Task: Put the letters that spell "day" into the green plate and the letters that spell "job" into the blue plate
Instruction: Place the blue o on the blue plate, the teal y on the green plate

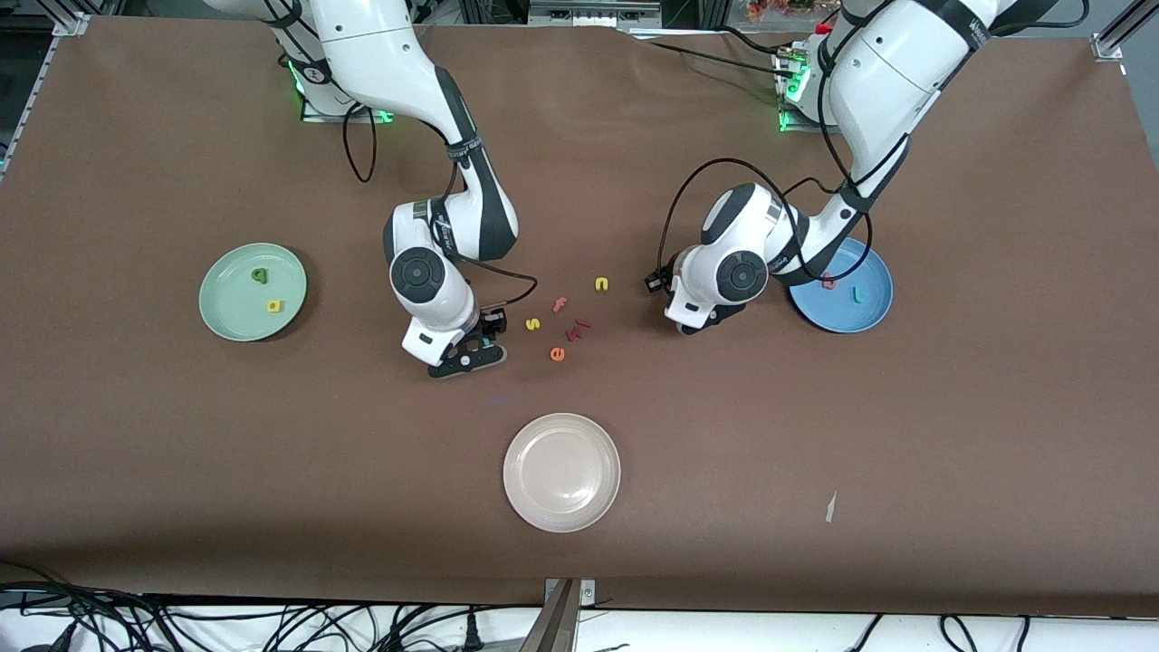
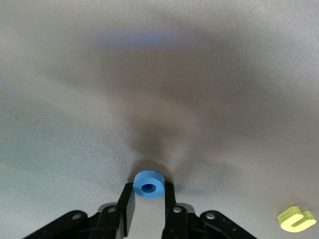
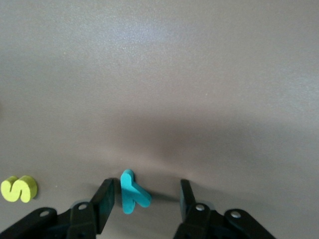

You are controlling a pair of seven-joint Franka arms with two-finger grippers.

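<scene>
In the left wrist view my left gripper (image 2: pixel 149 188) is closing on the blue ring "o" (image 2: pixel 149 182), down at the table. In the front view it sits (image 1: pixel 691 326) beside the blue plate (image 1: pixel 838 314), which holds a pinkish-red "b" (image 1: pixel 828 282) and a teal "j" (image 1: pixel 858 292). My right gripper (image 3: pixel 147 193) stands open around the teal "y" (image 3: pixel 130 192), one finger close to it and the other apart. It is low at the table (image 1: pixel 469 355). The green plate (image 1: pixel 231 303) holds a dark green letter (image 1: pixel 259 273) and a yellow one (image 1: pixel 274 306).
Loose letters lie between the grippers: a yellow "s" (image 1: pixel 533 323), a pink "f" (image 1: pixel 560 304), a yellow "n" (image 1: pixel 601 284), an orange "e" (image 1: pixel 557 354) and dark red pieces (image 1: pixel 578 328). A cream-white plate (image 1: pixel 561 471) sits nearer the front camera.
</scene>
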